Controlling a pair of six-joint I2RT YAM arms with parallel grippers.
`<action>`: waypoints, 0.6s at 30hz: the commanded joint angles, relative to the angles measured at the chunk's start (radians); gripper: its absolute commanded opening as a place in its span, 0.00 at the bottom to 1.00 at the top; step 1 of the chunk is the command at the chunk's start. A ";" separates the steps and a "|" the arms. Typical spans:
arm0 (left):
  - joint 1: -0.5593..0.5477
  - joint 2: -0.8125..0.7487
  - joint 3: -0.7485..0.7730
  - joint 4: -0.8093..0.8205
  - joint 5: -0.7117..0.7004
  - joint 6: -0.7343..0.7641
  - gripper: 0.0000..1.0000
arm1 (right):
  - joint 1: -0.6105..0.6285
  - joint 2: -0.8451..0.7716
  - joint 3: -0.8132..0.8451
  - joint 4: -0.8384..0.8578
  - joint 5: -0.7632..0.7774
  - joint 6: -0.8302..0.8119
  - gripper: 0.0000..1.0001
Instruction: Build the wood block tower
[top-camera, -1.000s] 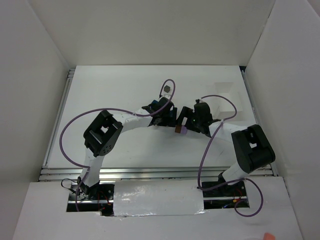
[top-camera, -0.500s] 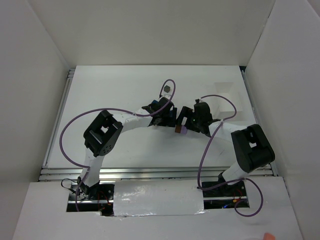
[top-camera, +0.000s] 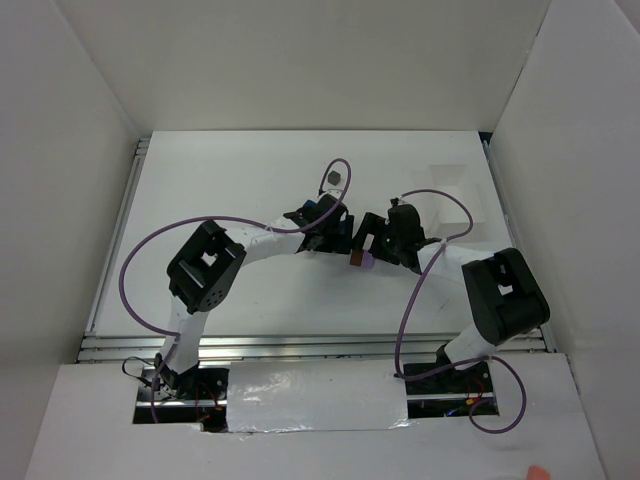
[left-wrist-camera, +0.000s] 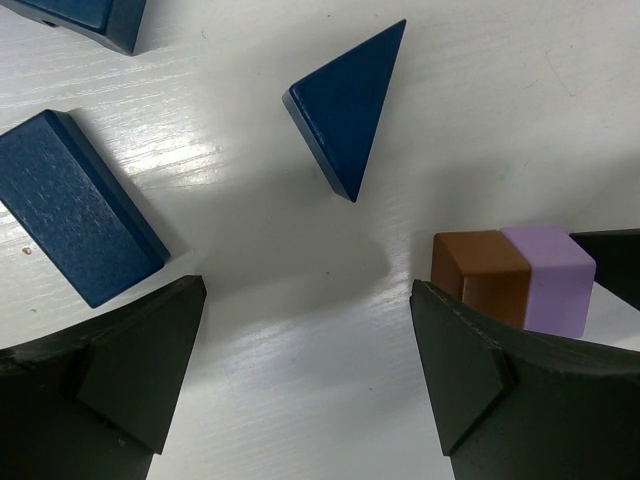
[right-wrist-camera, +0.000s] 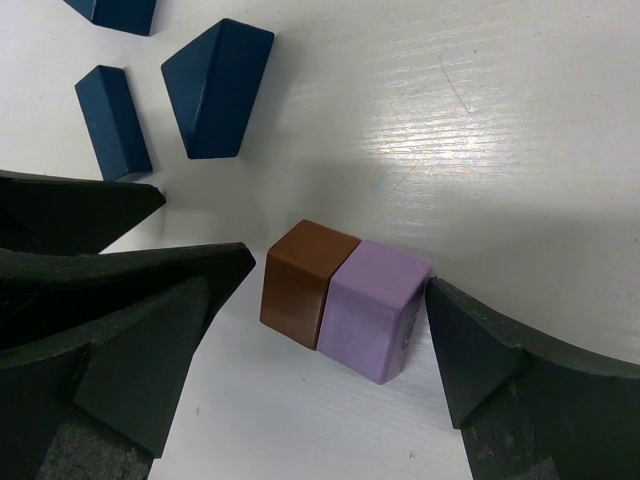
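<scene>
A brown block (right-wrist-camera: 298, 280) and a lavender block (right-wrist-camera: 375, 312) stand side by side, touching, on the white table. My right gripper (right-wrist-camera: 320, 345) is open around the pair. Its right fingertip (right-wrist-camera: 470, 345) touches the lavender block, and its left finger stays off the brown one. My left gripper (left-wrist-camera: 305, 370) is open just left of them with bare table between its fingers; the brown block (left-wrist-camera: 480, 272) sits by its right finger. Ahead of it lie a blue triangular block (left-wrist-camera: 350, 105) and a blue rectangular block (left-wrist-camera: 80, 205). A grey block (top-camera: 334, 179) sits alone farther back.
Another blue block (left-wrist-camera: 85, 15) lies at the upper left of the left wrist view. A white tray (top-camera: 452, 192) rests at the back right. White walls close in the table on three sides, and purple cables loop over both arms.
</scene>
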 joint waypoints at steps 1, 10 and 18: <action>-0.032 0.043 0.008 0.035 0.127 -0.026 0.99 | 0.027 -0.007 0.035 0.085 -0.078 0.019 1.00; -0.020 -0.097 -0.032 0.020 0.077 0.000 0.99 | 0.000 -0.186 0.026 -0.024 -0.013 -0.033 1.00; 0.021 -0.359 -0.156 -0.025 -0.029 -0.005 0.99 | -0.009 -0.516 0.029 -0.222 0.134 -0.108 1.00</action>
